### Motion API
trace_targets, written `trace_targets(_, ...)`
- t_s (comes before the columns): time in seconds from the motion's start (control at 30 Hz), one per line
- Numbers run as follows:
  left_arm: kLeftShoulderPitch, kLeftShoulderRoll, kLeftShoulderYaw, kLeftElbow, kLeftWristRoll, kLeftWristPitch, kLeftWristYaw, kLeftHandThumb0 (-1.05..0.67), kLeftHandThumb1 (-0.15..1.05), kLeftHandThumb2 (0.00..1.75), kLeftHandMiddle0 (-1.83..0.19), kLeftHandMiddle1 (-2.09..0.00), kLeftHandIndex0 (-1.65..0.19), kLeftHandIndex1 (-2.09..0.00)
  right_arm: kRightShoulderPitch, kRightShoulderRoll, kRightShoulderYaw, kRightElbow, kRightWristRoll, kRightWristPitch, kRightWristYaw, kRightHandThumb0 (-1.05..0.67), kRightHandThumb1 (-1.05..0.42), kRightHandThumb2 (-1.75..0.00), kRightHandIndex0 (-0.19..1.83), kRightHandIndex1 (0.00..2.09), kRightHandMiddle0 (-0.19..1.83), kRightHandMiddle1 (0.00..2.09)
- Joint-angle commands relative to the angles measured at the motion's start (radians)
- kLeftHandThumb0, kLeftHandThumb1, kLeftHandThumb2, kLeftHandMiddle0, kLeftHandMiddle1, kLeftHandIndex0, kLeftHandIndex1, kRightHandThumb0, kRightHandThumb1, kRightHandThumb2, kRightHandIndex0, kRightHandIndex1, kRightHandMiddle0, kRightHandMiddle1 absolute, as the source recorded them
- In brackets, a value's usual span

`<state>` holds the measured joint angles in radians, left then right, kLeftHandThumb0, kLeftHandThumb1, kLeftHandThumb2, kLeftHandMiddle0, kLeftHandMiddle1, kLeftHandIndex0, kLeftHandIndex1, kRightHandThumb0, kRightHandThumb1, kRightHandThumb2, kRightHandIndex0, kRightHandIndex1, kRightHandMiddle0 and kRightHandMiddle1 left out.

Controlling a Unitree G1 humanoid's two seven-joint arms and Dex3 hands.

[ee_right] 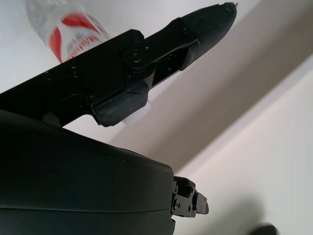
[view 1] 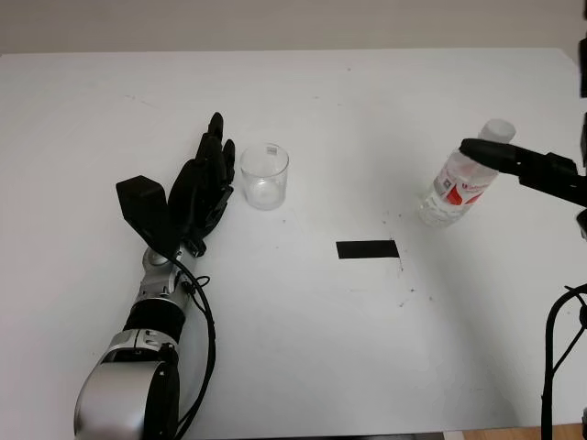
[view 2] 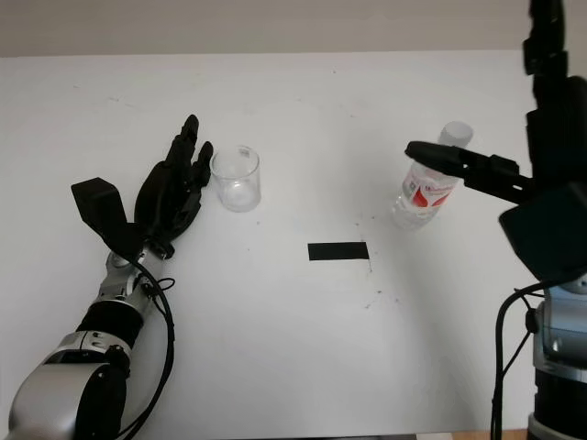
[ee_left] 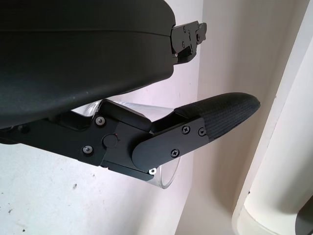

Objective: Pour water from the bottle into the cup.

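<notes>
White table [view 1: 303, 348], black tape strip [view 1: 367, 248]

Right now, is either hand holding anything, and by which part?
Nothing is held. The right hand is open at the bottle, near its neck; the left hand is open beside the cup.

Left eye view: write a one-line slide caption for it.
Open left hand beside the clear glass cup; right hand reaching the clear plastic water bottle.

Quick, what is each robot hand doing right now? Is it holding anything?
Left robot hand: open, holding nothing, right beside the cup.
Right robot hand: open, by the bottle, not gripping it yet.
</notes>
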<state>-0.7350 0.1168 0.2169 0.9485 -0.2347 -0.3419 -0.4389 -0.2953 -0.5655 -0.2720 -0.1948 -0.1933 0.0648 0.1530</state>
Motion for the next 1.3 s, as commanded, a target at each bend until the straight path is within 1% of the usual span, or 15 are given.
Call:
trace_targets(0.0,-0.006,0.009,0.003,0.014,-0.001,-0.003,-0.006,-0.85,1.05,0.82,0.19,0.00,0.19,0.00,-0.008,0.007,0.006,-0.022,0.023,0.039,0.016,-1.04,-0.92,-0.06,-0.19,0.00,-0.19,0.00)
trace_targets(0.07,-0.006,0.010,0.003,0.013,-0.001,-0.002,-0.010,-0.85,1.05,0.82,0.19,0.00,0.19,0.00,-0.012,0.021,0.009,-0.008,0.054,0.048,0.028,-1.03,-0.91,-0.06,-0.19,0.00,-0.19,0.00)
trace_targets(0.13,-0.007,0.011,0.006,0.013,-0.001,-0.002,-0.007,-0.86,1.05,0.81,0.19,0.00,0.19,0.00,-0.018,0.027,0.020,0.025,0.058,0.032,0.026,-1.02,-0.92,-0.06,-0.19,0.00,-0.19,0.00)
trace_targets(0.23,-0.009,0.013,0.012,0.016,-0.007,0.001,-0.012,-0.86,1.05,0.80,0.19,0.00,0.19,0.00,-0.027,0.027,0.037,0.086,0.045,-0.002,0.010,-1.04,-0.96,-0.07,-0.19,0.00,-0.19,0.00)
trace_targets(0.4,-0.010,0.024,0.016,0.022,-0.007,-0.003,-0.023,-0.85,1.05,0.78,0.19,0.00,0.19,0.00,-0.041,0.050,0.040,0.207,0.070,-0.058,-0.016,-1.05,-0.98,-0.07,-0.19,0.00,-0.19,0.00)
trace_targets(0.5,-0.008,0.034,0.017,0.025,-0.006,-0.003,-0.026,-0.86,1.05,0.78,0.19,0.00,0.19,0.00,-0.044,0.068,0.036,0.261,0.102,-0.085,-0.020,-1.05,-0.96,-0.05,-0.19,0.00,-0.19,0.00)
trace_targets(0.7,-0.005,0.044,0.020,0.025,-0.010,0.001,-0.028,-0.87,1.05,0.76,0.19,0.00,0.19,0.00,-0.061,0.068,0.051,0.388,0.075,-0.190,-0.069,-1.05,-0.97,-0.06,-0.19,0.00,-0.19,0.00)
trace_targets(0.93,0.000,0.050,0.025,0.020,-0.015,0.005,-0.038,-0.87,1.05,0.77,0.19,0.00,0.19,0.00,-0.066,0.075,0.052,0.485,0.052,-0.213,-0.143,-1.05,-0.98,-0.06,-0.19,0.00,-0.19,0.00)
trace_targets(1.13,0.005,0.053,0.023,0.018,-0.002,-0.004,-0.033,-0.89,1.05,0.75,0.19,0.00,0.19,0.00,-0.090,0.085,0.038,0.624,0.098,-0.288,-0.156,-0.98,-0.94,-0.05,-0.19,0.00,-0.19,0.00)
trace_targets(1.27,0.006,0.050,0.027,0.013,-0.010,0.002,-0.038,-0.88,1.05,0.75,0.19,0.00,0.19,0.00,-0.117,0.095,0.029,0.705,0.157,-0.334,-0.121,-0.95,-0.93,-0.05,-0.19,0.00,-0.19,0.00)
